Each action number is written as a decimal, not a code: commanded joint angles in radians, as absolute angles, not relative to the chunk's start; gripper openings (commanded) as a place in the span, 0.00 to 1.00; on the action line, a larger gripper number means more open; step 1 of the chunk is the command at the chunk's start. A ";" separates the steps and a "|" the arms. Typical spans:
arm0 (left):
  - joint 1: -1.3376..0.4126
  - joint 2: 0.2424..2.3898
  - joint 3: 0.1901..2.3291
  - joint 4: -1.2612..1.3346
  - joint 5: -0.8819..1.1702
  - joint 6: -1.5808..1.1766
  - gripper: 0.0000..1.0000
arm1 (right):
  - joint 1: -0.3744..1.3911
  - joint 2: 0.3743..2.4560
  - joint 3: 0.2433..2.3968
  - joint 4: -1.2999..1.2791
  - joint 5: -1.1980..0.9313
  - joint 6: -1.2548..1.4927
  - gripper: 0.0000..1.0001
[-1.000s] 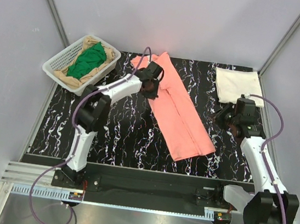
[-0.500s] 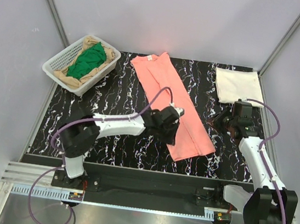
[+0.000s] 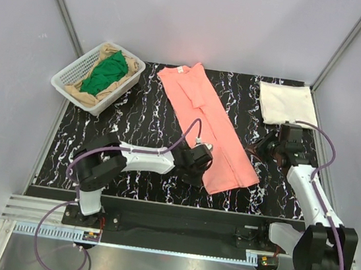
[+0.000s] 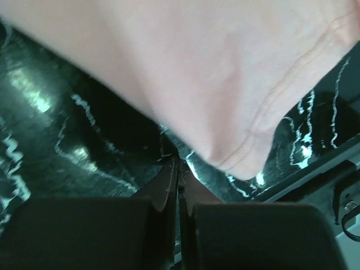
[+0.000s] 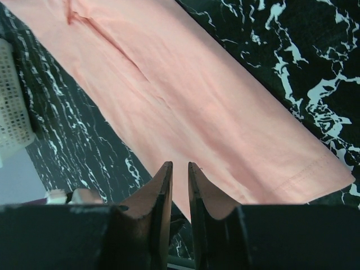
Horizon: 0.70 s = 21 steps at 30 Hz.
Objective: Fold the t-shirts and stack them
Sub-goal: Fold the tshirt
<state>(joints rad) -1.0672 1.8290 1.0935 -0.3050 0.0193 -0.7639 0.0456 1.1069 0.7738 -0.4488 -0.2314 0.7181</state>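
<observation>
The salmon-pink t-shirt [image 3: 211, 129] lies as a long folded strip running diagonally across the black marbled table [image 3: 142, 123]. My left gripper [image 3: 197, 167] is low at the strip's near left edge. In the left wrist view [image 4: 179, 164] its jaws are shut and empty, just short of the hem corner [image 4: 242, 152]. My right gripper [image 3: 265, 146] hovers to the right of the strip. In the right wrist view [image 5: 180, 166] its jaws are almost shut with nothing between them, above the shirt [image 5: 197, 101]. A folded cream-white t-shirt [image 3: 288, 104] lies at the back right.
A white mesh basket [image 3: 68, 77] at the back left holds a green t-shirt [image 3: 105, 72] and a tan one [image 3: 133, 65]. Its edge shows in the right wrist view [image 5: 11, 112]. Grey walls close in the table on three sides.
My left arm has swept from the shirt's far collar end down to its near left edge and dropped low. The right arm has barely moved. The shirt lies flat.
</observation>
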 commanded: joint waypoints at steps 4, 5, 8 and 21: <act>-1.069 1.698 0.982 -0.434 -0.141 -0.828 0.01 | 0.044 1.187 0.788 -0.489 -0.291 0.680 0.25; -1.068 1.639 0.957 -0.436 -0.143 -0.836 0.08 | 0.044 1.192 0.788 -0.492 -0.296 0.677 0.25; -1.080 1.560 0.960 -0.433 -0.173 -0.874 0.23 | 0.044 1.178 0.784 -0.494 -0.295 0.670 0.25; -1.163 1.675 1.152 -0.388 -0.178 -1.210 0.56 | 0.044 1.068 0.782 -0.494 -0.304 0.683 0.25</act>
<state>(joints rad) -1.1465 1.6215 1.0931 -0.4122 -0.1383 -1.1282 0.0456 1.1011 0.7738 -0.4988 -0.2790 0.6895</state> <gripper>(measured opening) 0.554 0.253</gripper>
